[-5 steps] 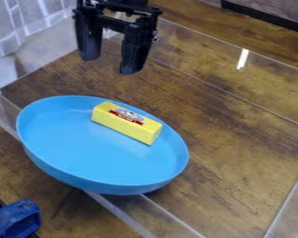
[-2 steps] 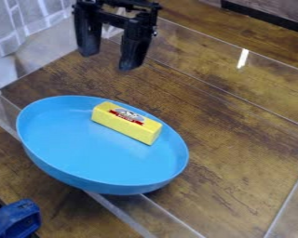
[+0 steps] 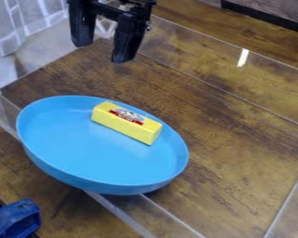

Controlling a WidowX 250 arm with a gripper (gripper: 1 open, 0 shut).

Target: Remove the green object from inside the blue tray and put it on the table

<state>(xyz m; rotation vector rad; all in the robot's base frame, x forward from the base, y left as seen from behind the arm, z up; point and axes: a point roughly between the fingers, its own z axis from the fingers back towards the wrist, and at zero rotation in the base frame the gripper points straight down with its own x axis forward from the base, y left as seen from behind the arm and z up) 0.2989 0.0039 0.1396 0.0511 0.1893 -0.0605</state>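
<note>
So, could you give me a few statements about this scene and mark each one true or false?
The yellow block lies inside the blue tray. True.
The gripper is closed around the block. False: it is open, away from the block.
The tray is square. False: it is oval.
The block has a red-and-white label on top. True.
The dark blue thing lies in the tray. False: it is outside it.

We look down at a slant from above the near side of the table (image 3: 226,139), fairly close; the camera's exact mount we cannot tell.
</note>
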